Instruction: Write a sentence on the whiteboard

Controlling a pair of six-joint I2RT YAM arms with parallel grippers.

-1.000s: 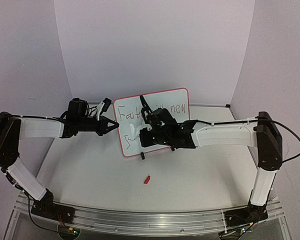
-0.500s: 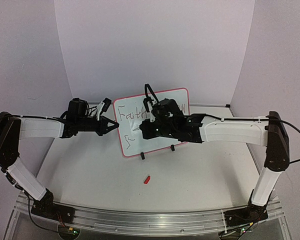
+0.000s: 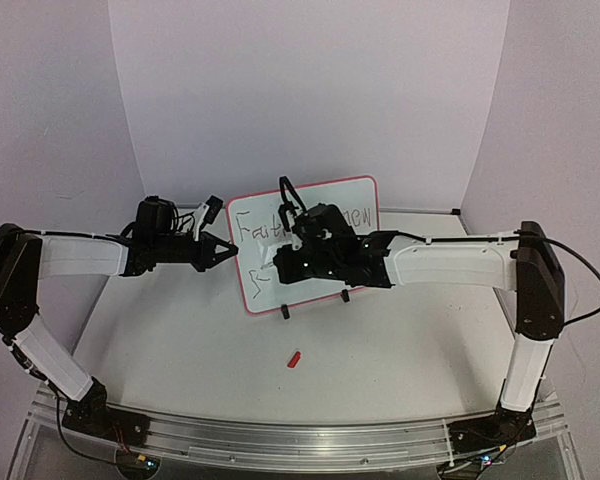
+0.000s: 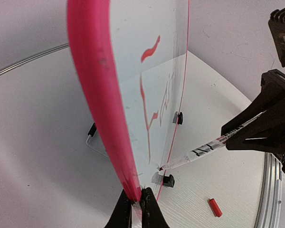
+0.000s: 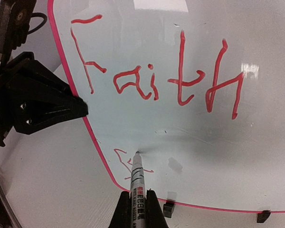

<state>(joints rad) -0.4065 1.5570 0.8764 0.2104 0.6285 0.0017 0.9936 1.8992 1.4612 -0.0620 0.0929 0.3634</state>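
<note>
A small red cap (image 3: 294,359) is seen lying alone on the white table (image 3: 180,345), in front of the board and apart from it. Behind the cap, the small glossy white whiteboard with a thin red-pink rim (image 5: 213,161) stands upright on its two small black feet (image 5: 168,208), near the middle of the table. The board edge on the left arm's side is pinched about halfway up by the left gripper (image 4: 137,202), whose fingers are closed on the rim. A thin pale marker with black print (image 5: 137,176) is clamped in the right gripper (image 5: 135,211). Its tip is pressed on the board at the lower left, under the word "Faith".

The red handwritten sentence (image 5: 156,83) is judged to be in progress: the upper line is written, and the lower line has only its first strokes. For the next move, light and even pressure is needed, with travel towards the right, while the board is steadied so that it is not tipped.

In the top view the middle of the upper line is covered by the right arm, and only "new" is partly read after it. The lower strokes cannot be read as a letter.
</note>
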